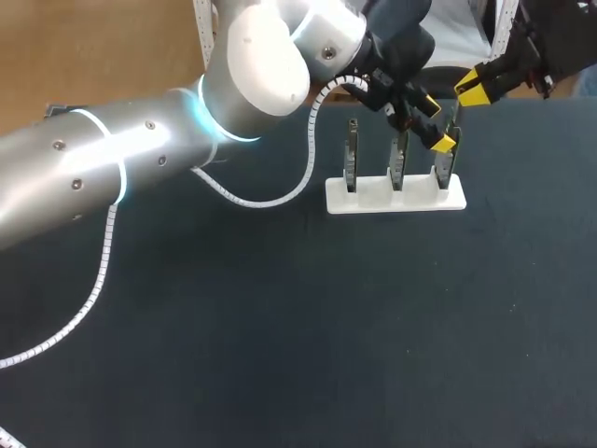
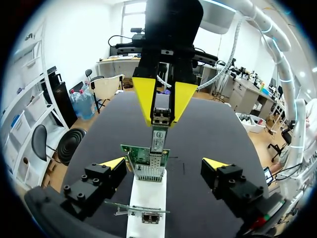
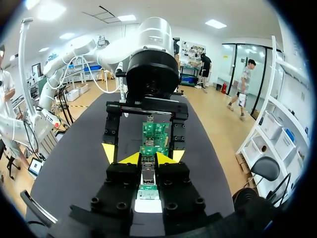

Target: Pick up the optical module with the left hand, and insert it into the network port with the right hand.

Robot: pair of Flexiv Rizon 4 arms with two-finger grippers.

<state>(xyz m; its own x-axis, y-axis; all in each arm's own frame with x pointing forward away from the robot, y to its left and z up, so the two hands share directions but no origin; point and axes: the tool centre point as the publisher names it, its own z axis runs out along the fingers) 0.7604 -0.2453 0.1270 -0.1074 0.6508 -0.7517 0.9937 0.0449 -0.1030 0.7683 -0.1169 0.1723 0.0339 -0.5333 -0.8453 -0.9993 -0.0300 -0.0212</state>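
Gleaming silver, slim optical module stands pinched by right end effector.

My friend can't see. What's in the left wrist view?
The right arm's yellow-tipped jaws pinch a small silver optical module at the port of a green circuit board in a white rack. The left arm's open jaws flank the rack.

I can read no text, number or sign anywhere. The optical module carries a pale label, but its print is too small for me to make out.
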